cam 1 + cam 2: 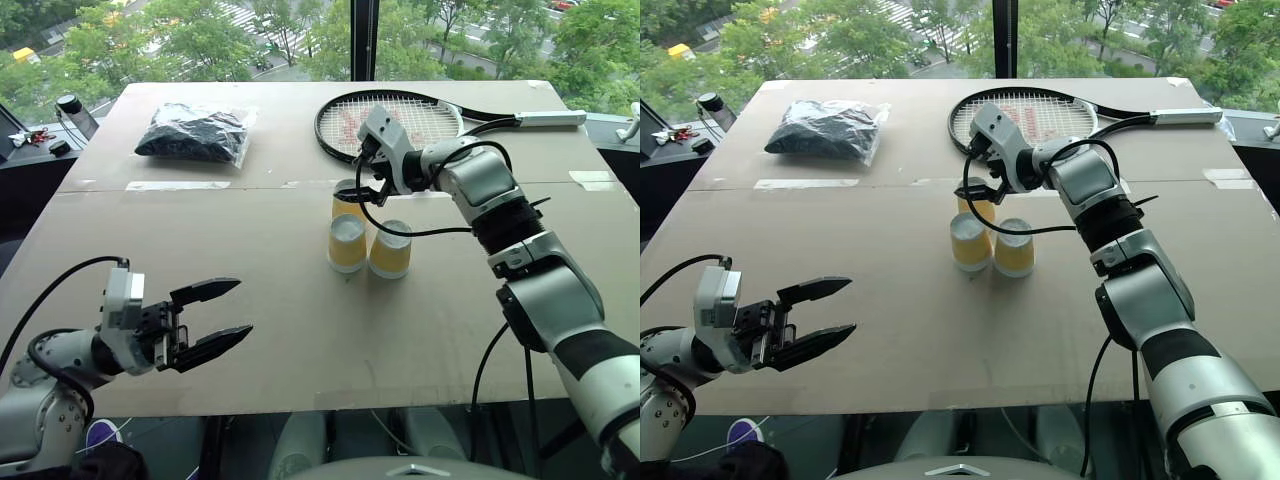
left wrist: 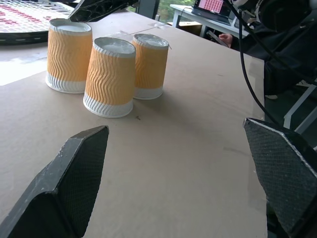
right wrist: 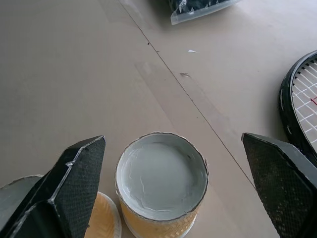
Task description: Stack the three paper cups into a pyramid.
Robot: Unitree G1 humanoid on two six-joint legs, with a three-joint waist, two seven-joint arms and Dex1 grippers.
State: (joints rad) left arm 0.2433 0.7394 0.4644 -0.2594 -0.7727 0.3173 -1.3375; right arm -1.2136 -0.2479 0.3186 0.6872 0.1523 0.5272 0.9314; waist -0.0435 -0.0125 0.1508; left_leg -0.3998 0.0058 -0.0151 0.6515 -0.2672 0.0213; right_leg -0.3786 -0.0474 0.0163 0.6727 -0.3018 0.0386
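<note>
Three paper cups (image 1: 365,232) sit in a tight cluster at centre frame of the head view, all upside down on the cardboard-covered table (image 1: 300,330), white bases up. Two stand side by side toward the bottom of the frame; the far cup (image 1: 347,204) sits just behind them, toward the tennis racket (image 1: 400,120). No stacking done yet: all three are on the table

Right gripper (image 1: 362,172) hovers just over the far cup, fingers spread wide, holding nothing. In the right wrist view I look almost straight down onto that cup's upturned base (image 3: 161,174); it lies between the two black pads (image 3: 74,183), closer to one of them, with part of a neighbouring cup (image 3: 101,220) at the bottom edge. Cup axis is vertical and the gripper comes at it from above on a slant, so I judge the coming move as a descent to bracket the corrugated wall, then a close

Left gripper (image 1: 210,320) is at lower left of the head view, well apart from the cluster, fingers also wide and empty, pointing roughly level toward the cups. The left wrist view shows the cups side-on beyond its fingers

Right arm is clearly the nearer one. Risk I see: the cups stand so close that a finger could nudge a neighbour on the way down. The black bag (image 1: 195,132) at upper left is out of play
</note>
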